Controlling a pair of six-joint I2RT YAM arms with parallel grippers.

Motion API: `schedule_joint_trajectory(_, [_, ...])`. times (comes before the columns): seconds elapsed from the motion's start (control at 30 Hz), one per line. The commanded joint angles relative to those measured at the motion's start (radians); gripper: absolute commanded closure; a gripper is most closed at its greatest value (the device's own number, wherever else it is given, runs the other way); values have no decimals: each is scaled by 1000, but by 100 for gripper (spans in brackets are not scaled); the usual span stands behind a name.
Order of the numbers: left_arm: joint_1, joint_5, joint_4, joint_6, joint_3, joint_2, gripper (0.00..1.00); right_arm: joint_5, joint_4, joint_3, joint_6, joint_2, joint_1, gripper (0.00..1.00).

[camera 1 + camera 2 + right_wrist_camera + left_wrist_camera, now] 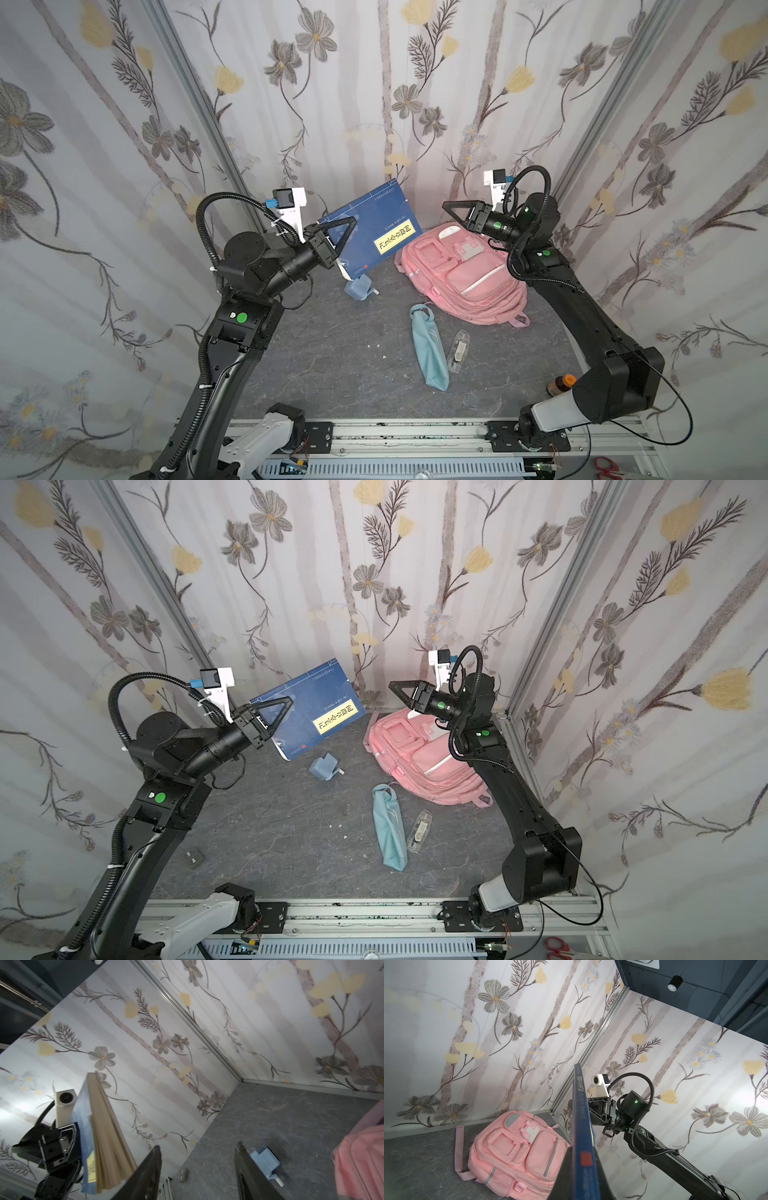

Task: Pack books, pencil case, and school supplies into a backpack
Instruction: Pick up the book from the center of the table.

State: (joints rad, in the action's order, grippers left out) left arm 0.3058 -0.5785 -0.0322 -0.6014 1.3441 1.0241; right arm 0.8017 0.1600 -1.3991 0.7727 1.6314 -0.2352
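1. Both top views look steeply down from high above the front rail [415,432] toward the back wall [353,104]. They share nearly everything: worktop [332,365], backpack [478,282], both arms
2. The left wrist view sits close behind the left gripper [582,1153]. It looks along the spine of the navy book [579,1105] toward the backpack and the right arm [675,1159]
3. The right wrist view looks out between the fingers of the right gripper [198,1145], high over the worktop, toward the opposite corner. It shares the navy book and left gripper with the top views
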Motion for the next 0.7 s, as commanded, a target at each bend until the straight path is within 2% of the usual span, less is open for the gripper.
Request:
schedule_joint_trajectory(0.0, [0,-37,91,-11,25,18,100,-51,-76,29,-118,-44,-1,41])
schedule_joint_trajectory(0.07, [0,-56,157,-50,1,24,100,-30,-14,54,-130,-95,-1,40])
schedule_joint_trajectory(0.2, [0,-144,280,-127,-30,50,100,-35,197,165,-130,-226,-1,15])
schedule_joint_trajectory(0.3, [0,-229,346,-173,-22,89,100,-52,378,271,-129,-321,-3,1])
schedule_joint_trajectory(0.4, [1,-273,448,-244,-21,126,100,-40,455,317,-150,-378,-3,0])
schedule_joint_trajectory(0.5, [3,-343,497,-288,12,167,100,24,494,316,-144,-390,-3,0])
schedule_joint_trajectory(0.6, [13,-415,547,-319,40,199,100,110,594,307,-60,-372,-6,0])
schedule_joint_trajectory(0.67, [21,-425,592,-335,31,203,100,144,663,302,-1,-357,-14,0])
